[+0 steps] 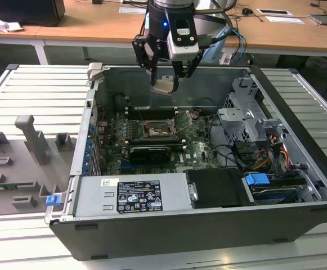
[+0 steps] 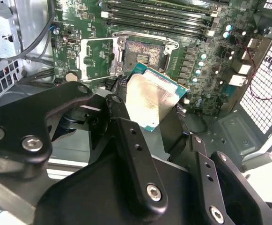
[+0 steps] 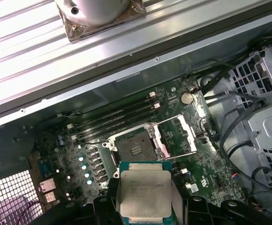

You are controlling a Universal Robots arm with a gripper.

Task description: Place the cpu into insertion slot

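Exterior view: black gripper (image 1: pixel 164 84) clamped on thin square silver-beige cpu (image 1: pixel 162 87), held above the square dark metal-framed insertion slot (image 1: pixel 155 130). Second wrist view: fingers (image 2: pixel 118 112) pinch cpu (image 2: pixel 152 101) edges, insertion slot (image 2: pixel 143 51) just beyond. First wrist view: insertion slot (image 3: pixel 135 147) frame open.

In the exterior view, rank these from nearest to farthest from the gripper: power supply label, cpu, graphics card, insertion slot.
1. The cpu, gripped between the fingers of the gripper, above the case.
2. The insertion slot, on the board below the gripper.
3. The graphics card, past the slot, toward the camera.
4. The power supply label, closest to the camera.
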